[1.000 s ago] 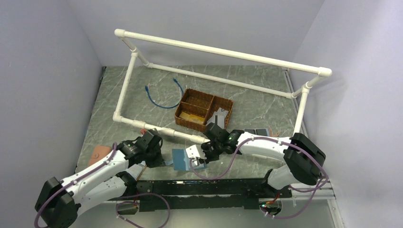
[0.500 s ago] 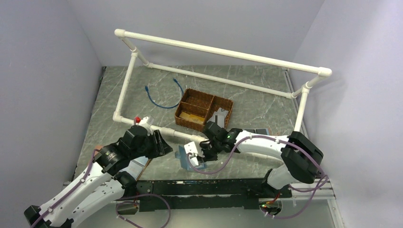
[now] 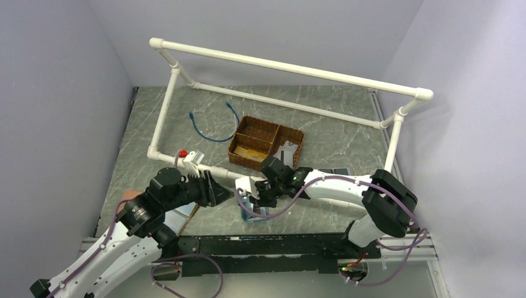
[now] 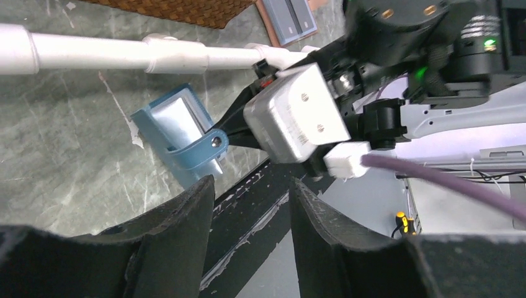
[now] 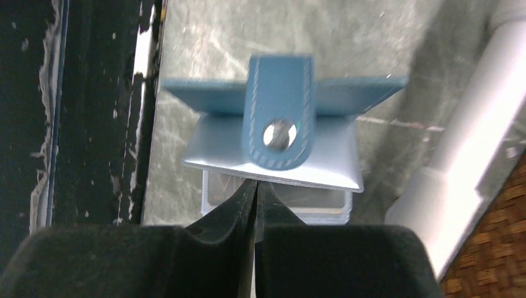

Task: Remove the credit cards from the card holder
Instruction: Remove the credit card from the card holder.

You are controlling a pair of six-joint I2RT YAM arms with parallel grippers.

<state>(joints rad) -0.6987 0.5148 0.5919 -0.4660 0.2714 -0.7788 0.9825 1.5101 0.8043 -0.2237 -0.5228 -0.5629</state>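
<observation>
The slate-blue card holder hangs half open over the table's near edge, its strap tab and snap facing the right wrist camera. My right gripper is shut on the lower edge of its pale inner flap. Below that flap the dark face of one of the credit cards shows in a pocket. From above, the holder sits under the right gripper. My left gripper is open and holds nothing. It hovers a little left of the holder, apart from it, and is also seen from above.
A white pipe frame runs just behind both grippers. A wicker basket and a blue cable lie beyond it. A brown holder with grey cards lies right, an orange-tan holder far left. A black rail lines the near edge.
My left gripper opened, rose and swung right. My right gripper closed on the holder's flap and tipped the holder up off the table.
</observation>
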